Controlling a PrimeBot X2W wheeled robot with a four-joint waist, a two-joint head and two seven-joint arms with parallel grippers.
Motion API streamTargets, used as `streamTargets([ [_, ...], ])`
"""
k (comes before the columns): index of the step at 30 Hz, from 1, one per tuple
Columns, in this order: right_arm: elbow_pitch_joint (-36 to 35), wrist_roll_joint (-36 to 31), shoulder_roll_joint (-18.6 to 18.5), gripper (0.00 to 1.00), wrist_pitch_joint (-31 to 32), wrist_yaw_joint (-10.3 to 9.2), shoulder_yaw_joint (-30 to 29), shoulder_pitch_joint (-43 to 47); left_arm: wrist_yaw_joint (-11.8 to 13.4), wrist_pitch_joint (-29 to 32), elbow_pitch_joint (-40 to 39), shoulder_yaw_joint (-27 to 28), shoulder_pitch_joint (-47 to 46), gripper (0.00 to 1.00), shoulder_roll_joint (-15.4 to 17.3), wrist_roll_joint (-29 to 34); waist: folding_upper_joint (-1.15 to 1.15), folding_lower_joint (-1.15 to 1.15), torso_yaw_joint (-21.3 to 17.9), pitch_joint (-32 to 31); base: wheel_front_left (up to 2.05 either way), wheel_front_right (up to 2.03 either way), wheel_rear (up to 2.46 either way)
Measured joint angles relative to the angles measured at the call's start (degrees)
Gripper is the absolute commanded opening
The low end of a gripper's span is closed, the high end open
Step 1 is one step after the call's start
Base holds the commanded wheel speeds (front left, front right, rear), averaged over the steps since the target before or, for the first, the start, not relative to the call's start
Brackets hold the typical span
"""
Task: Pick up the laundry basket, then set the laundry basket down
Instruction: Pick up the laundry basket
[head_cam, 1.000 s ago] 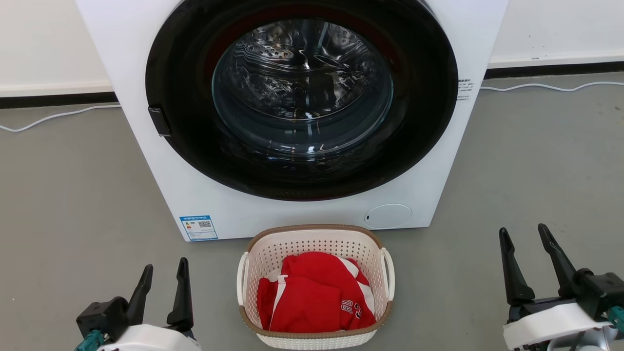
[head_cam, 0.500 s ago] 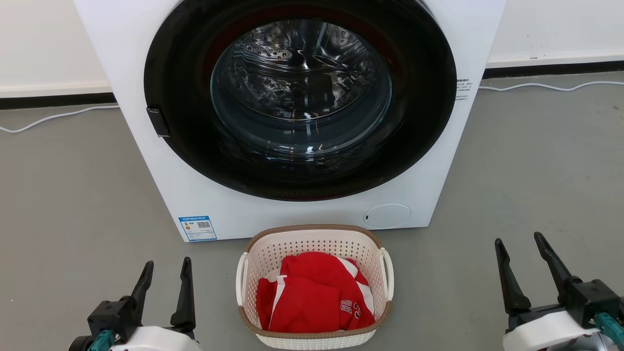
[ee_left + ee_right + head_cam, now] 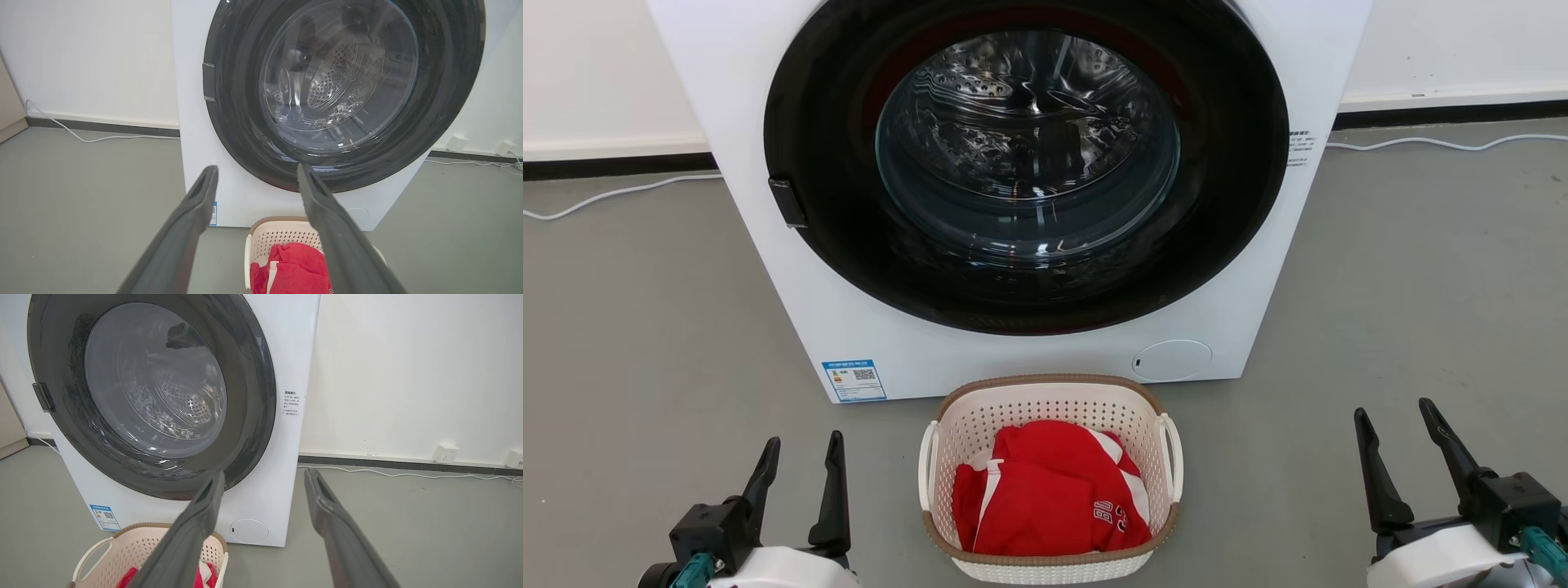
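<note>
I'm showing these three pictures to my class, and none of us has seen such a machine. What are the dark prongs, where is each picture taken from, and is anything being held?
The prongs are a two-armed robot's grippers. The head camera looks down: left gripper and right gripper, both open and empty, flank the laundry basket, which sits on the grey floor holding a red garment. Behind it stands a white washing machine, door shut. The other two pictures come from wrist cameras looking along each gripper's own fingers toward that machine. Nothing is held yet.

Grey floor (image 3: 645,327), washing machine (image 3: 849,327), laundry basket (image 3: 1045,392), white cable (image 3: 605,196)
</note>
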Motion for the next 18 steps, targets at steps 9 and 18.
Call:
streamTargets([
  [9, 0.08, 0.01, 0.0, 1.0, 0.0, 0.0, 0.01, -0.02, 0.0, 0.0, 0.01, -0.01, 0.0, 1.0, 0.0, 0.0, 0.0, 0.0, 0.05, 0.19, 0.0, 0.0, 0.0],
  [18, -0.05, 0.59, 0.01, 1.0, 0.0, 0.0, 0.26, -0.09, 0.02, 0.0, 0.01, -0.18, 0.0, 1.0, 0.0, -0.01, 0.0, 0.0, 0.11, 0.62, 0.0, 0.0, 0.0],
])
